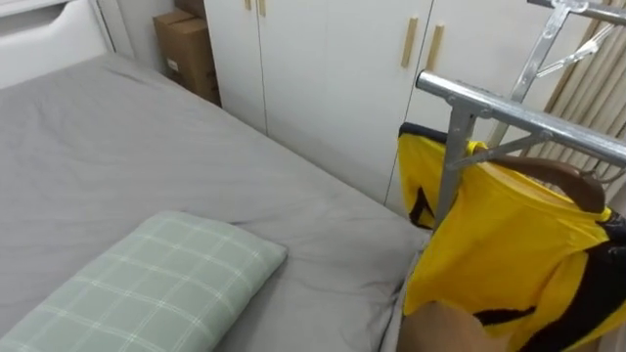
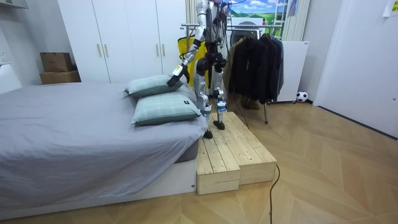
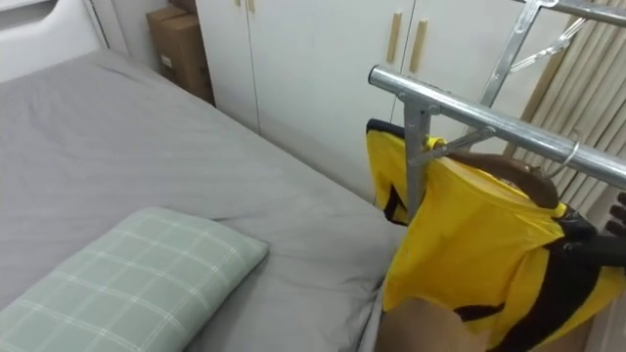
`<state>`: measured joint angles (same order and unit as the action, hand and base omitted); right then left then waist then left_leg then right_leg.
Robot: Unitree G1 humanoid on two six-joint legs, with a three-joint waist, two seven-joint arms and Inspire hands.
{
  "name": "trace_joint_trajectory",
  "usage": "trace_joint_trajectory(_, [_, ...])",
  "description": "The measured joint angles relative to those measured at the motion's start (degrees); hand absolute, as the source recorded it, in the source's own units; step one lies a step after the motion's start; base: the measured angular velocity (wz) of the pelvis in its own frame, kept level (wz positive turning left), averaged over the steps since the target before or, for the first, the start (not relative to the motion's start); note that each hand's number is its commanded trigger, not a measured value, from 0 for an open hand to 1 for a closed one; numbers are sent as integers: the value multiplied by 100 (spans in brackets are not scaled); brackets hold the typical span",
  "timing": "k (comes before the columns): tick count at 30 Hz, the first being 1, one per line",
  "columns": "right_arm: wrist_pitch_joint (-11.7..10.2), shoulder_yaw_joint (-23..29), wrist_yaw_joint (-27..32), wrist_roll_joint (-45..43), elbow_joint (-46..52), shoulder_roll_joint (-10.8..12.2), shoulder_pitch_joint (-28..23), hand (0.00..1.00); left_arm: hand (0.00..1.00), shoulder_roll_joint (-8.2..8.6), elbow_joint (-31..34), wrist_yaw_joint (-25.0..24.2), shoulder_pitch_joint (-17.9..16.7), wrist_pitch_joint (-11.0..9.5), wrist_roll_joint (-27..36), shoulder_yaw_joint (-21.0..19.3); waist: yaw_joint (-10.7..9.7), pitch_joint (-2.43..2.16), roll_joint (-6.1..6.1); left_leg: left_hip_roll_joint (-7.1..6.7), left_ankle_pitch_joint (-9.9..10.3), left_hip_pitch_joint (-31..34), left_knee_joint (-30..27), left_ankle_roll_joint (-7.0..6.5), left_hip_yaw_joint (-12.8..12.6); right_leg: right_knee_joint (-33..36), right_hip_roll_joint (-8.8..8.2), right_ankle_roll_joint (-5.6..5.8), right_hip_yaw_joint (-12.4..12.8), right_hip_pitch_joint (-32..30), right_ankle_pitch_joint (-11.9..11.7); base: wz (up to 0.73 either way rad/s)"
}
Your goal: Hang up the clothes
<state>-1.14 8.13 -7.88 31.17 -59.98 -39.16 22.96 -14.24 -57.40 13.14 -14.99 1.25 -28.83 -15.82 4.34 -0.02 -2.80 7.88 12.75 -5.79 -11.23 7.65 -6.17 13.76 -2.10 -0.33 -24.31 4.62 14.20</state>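
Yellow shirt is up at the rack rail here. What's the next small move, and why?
Probably check the wooden hanger to be sure its hook bears fully on the rack rail before the right hand draws back. The hook sits right at the rail, but whether it carries the yellow shirt is hard to tell. The left hand hangs low over the pillows.

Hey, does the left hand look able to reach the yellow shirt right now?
Probably yes. The left hand hangs over the pillows, the shirt is up at the rail close beside the robot, and nothing stands between them.
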Motion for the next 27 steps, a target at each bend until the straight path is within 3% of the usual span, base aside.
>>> trace_joint_trajectory(4, [0,0,179,-42,69,0,1,0,0,-2,2,-4,-7,0,2,0,-7,-10,-10,-10,1,21,0,-5,-39,7,-9,10,53,-55,-52,-8])
trace_joint_trajectory(15, [-1,51,695,-448,132,0,56,0,0,-4,2,-15,53,6,169,26,-211,-17,-6,-171,11,60,-56,-251,-95,87,-201,173,104,-116,-232,-1])
trace_joint_trajectory(17, [-1,49,784,-452,249,0,-16,0,0,-5,-6,-19,44,4,151,36,-96,-13,-16,-201,12,63,-57,-315,-286,206,-247,180,274,-271,-280,-38])
trace_joint_trajectory(27, [0,43,1047,-1591,1176,78,-655,0,0,-10,-151,-144,44,0,242,206,-88,12,-46,-372,208,148,-453,-688,-770,455,-478,304,585,-546,-411,-22])
